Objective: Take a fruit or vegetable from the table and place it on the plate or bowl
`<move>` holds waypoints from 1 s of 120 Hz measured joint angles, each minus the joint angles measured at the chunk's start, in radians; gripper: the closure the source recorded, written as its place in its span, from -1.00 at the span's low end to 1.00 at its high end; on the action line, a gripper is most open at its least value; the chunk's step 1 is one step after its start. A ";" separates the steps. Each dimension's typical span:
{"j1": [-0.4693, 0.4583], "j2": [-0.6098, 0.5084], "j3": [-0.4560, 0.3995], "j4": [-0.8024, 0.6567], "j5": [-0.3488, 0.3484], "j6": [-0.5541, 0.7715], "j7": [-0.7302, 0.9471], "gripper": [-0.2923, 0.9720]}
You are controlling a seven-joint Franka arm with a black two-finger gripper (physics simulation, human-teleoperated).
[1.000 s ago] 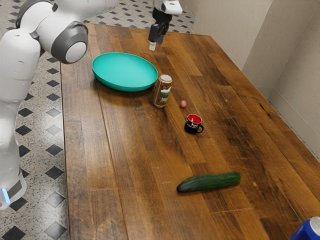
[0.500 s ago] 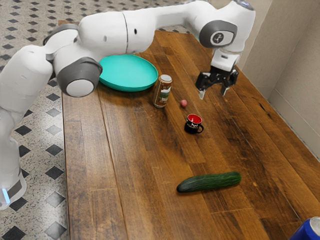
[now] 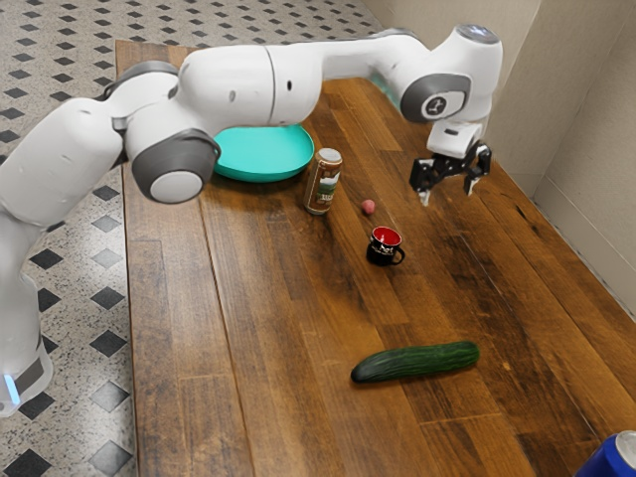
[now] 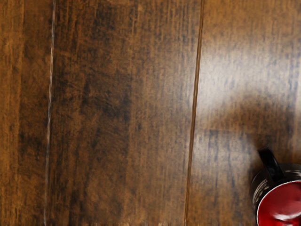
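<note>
Exterior view: our gripper (image 3: 447,190) hovers with its fingers spread and empty over the grainy wooden table (image 3: 248,328). The long, glossy cucumber (image 3: 414,361) lies well apart from it, and so does the smooth teal plate (image 3: 260,155).

No word, brand or number can be read anywhere. The can (image 3: 323,182) in the upper middle of the exterior view wears a brown label with pale and green patches, its print too small to make out. The black mug (image 3: 385,246) just below and right of it bears pale marks that do not resolve into letters, and the blue can (image 3: 611,459) at the lower right corner is equally illegible.
</note>
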 joint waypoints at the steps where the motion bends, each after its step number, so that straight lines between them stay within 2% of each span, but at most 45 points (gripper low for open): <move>1: 0.000 0.000 0.002 0.000 0.000 -0.015 0.001 -0.54; 16: -0.002 -0.016 0.014 0.000 0.002 -0.189 0.014 -0.53; 30: 0.001 -0.017 0.011 0.002 0.000 -0.269 0.020 -0.53; 61: 0.005 -0.012 0.006 0.000 -0.001 -0.149 0.016 -0.53; 84: 0.111 -0.001 0.008 -0.008 0.022 -0.088 0.015 -0.53; 120: 0.133 0.002 0.007 -0.139 0.052 -0.067 0.012 -0.53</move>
